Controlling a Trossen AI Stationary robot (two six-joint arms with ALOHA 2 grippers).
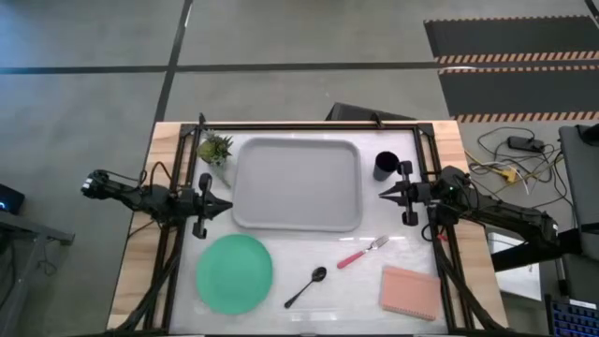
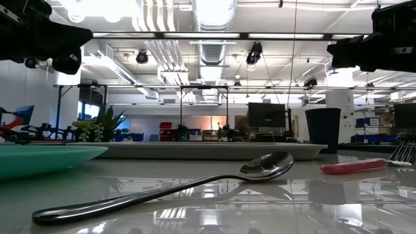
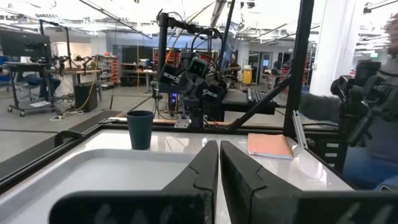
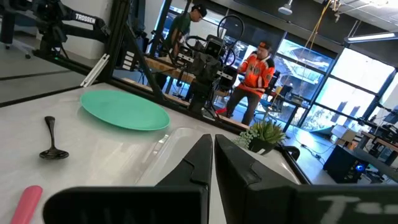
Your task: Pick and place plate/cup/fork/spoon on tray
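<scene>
The light-grey tray [image 1: 298, 183] lies at the table's far middle, with nothing on it. The mint-green plate [image 1: 234, 272] lies flat near the front left. The dark spoon [image 1: 307, 286] and the pink-handled fork [image 1: 362, 252] lie on the table in front of the tray. The dark cup [image 1: 385, 166] stands upright by the tray's far right corner. My left gripper [image 1: 228, 208] is shut and empty at the tray's left edge, above the table. My right gripper [image 1: 382, 195] is shut and empty at the tray's right edge.
A small potted plant [image 1: 215, 150] stands at the tray's far left corner. A pink rectangular pad [image 1: 409, 291] lies at the front right. A black frame [image 1: 309, 124] runs around the table's far and side edges. People stand in the room beyond the table.
</scene>
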